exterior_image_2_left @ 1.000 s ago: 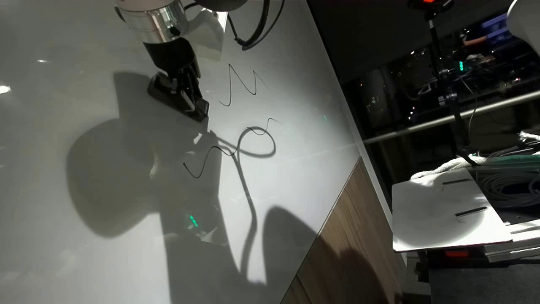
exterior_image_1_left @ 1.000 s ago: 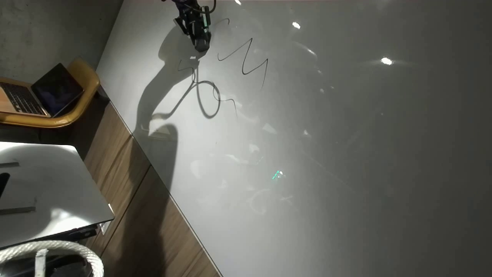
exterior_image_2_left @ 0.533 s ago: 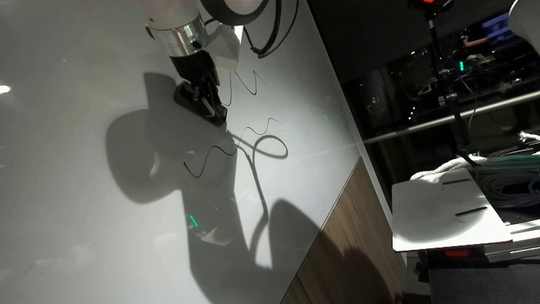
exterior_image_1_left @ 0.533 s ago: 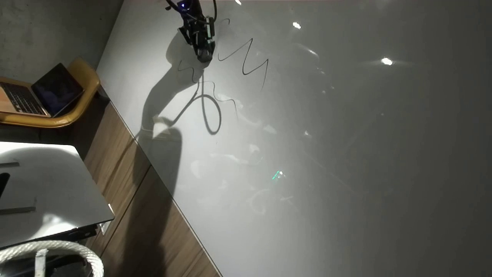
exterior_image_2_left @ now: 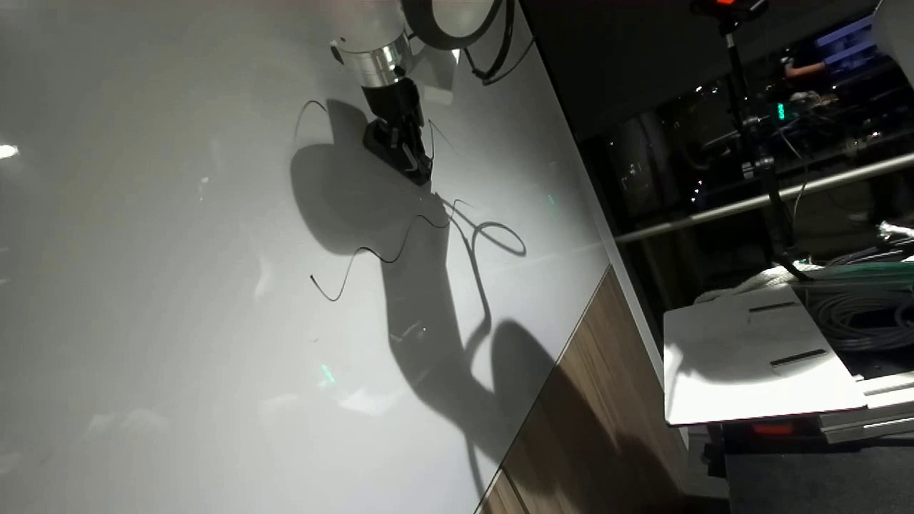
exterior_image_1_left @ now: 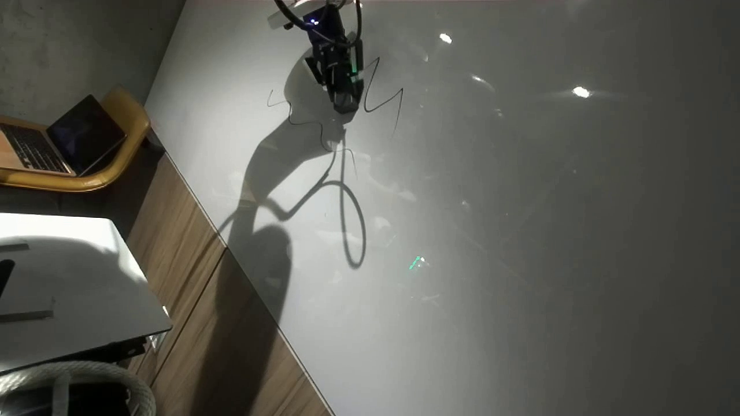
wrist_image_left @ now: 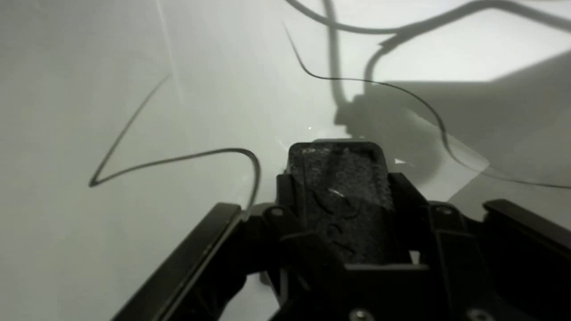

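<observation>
White surface [exterior_image_2_left: 214,442]: glossy, thin dark strokes drawn on it; wall or tabletop cannot be told.
Dark block [wrist_image_left: 341,178]: eraser-like by its look; held at the white surface, between the zigzag stroke [wrist_image_left: 178,158] on the left and the wavy stroke [wrist_image_left: 424,101] on the right in the wrist view; contact with the surface not confirmable.
End effector [exterior_image_1_left: 346,92]: clenched, block pinched between both jaws.
Block handling: judged light, with a stiff body; grey face looks fuzzy, so some give is assumed. Not judged fragile.
Hold point: firm sides near mid-length are preferred; pinching by the fuzzy face is best avoided, since padding could compress.
Shadow [exterior_image_2_left: 421,300]: cast broadly over the white surface; part of the wavy stroke is covered.
Wood panels [exterior_image_1_left: 199,315]: butted along the left edge of the white surface in an exterior view, partly shaded.
Chair [exterior_image_1_left: 137,121]: placed far left in an exterior view, open laptop [exterior_image_1_left: 87,138] rested on it.
Pale plate [exterior_image_1_left: 75,283]: set near left in an exterior view, white rope [exterior_image_1_left: 146,393] looped just nearer.
Stand [exterior_image_2_left: 765,168]: placed far right in an exterior view, dark background.
</observation>
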`<state>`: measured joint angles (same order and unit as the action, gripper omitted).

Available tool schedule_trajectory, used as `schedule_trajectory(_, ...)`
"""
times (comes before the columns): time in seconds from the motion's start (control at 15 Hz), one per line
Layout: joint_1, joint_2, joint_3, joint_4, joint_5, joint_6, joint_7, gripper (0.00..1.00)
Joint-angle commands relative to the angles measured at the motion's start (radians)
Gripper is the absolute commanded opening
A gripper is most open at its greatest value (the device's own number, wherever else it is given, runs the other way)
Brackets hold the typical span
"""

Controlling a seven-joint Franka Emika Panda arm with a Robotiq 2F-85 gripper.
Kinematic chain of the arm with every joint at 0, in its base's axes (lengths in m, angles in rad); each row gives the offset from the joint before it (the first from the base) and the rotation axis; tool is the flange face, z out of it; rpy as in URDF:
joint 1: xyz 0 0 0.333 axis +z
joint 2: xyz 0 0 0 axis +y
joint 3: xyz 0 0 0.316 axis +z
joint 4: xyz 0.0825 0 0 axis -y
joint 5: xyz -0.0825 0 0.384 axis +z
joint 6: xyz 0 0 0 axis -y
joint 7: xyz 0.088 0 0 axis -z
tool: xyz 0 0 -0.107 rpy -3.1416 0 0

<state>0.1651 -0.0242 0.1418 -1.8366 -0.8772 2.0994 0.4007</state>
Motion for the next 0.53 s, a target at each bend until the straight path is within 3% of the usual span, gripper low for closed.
schedule_trajectory(0.0, -0.074, -0.049, -0.061, -0.008, -0.004, 0.099, -0.063, 0.29)
schedule_trajectory(0.47, -0.145, -0.077, -0.116, -0.005, 0.062, 0.168, -0.087, 0.29)
